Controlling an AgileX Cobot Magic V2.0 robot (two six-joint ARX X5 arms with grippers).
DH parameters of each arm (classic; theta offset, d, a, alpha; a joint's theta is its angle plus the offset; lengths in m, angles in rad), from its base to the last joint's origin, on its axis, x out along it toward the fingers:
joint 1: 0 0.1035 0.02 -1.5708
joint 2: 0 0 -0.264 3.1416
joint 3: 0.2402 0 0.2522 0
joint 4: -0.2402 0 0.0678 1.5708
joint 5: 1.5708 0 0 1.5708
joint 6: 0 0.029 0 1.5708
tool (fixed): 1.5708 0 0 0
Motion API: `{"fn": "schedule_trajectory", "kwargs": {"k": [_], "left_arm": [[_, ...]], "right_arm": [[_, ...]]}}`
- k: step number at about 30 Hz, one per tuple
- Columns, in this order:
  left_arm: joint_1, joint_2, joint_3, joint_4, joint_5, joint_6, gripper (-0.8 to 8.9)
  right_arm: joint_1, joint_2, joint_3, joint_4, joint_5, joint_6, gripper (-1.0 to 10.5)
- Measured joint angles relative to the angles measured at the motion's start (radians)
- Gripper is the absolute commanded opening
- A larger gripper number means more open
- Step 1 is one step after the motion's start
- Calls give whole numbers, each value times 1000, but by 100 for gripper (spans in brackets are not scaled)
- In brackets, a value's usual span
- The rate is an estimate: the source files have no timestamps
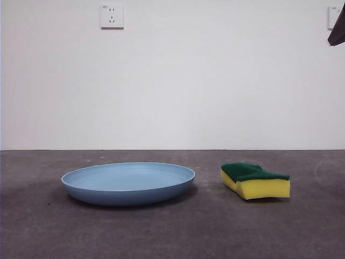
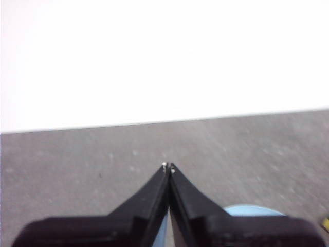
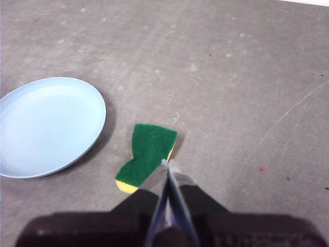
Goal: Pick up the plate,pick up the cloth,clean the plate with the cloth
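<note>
The light blue plate point(image 1: 128, 182) lies flat on the grey table, left of centre in the front view. It also shows in the right wrist view point(image 3: 46, 126), and a sliver of it shows in the left wrist view point(image 2: 252, 210). The sponge point(image 1: 255, 181), yellow foam with a dark green top, lies to the right of the plate, apart from it; it also shows in the right wrist view point(image 3: 147, 155). My right gripper point(image 3: 167, 163) is shut and empty, high above the sponge. My left gripper point(image 2: 168, 166) is shut and empty, above the table near the plate.
A white wall stands behind the table, with a socket point(image 1: 112, 16) high on it. A black arm tip point(image 1: 338, 29) shows at the top right corner of the front view. The table point(image 1: 172, 232) is dark grey.
</note>
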Motion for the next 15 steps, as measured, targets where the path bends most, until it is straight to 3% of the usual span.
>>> {"fn": "schedule_trajectory", "kwargs": {"k": [15], "left_arm": [[103,-258,-409,41,40,8,-3]], "right_arm": [[0,0,0,0,0,0,2]]}}
